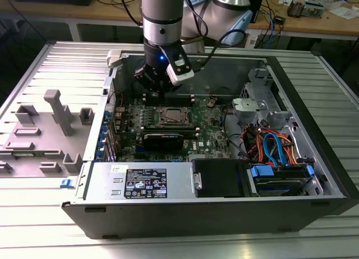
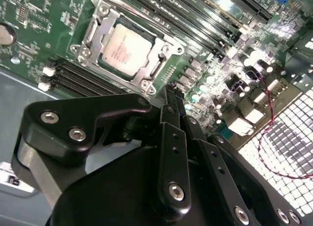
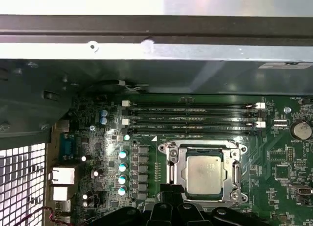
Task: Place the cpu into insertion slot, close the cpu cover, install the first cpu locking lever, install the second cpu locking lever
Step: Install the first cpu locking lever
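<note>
Just beside end effector [image 2: 172, 96]: cpu [image 2: 128, 51] seated in insertion slot [image 2: 91, 35].

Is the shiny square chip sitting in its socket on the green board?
Yes, the cpu lies flat inside the insertion slot on the green board.

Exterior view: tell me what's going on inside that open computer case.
A robot arm's gripper hangs inside the open computer case, low over the green motherboard and close beside the insertion slot. The cpu already lies in that slot, and the cpu cover looks folded down around it, with the chip showing through its window. Whether the locking levers are latched I cannot tell.
</note>
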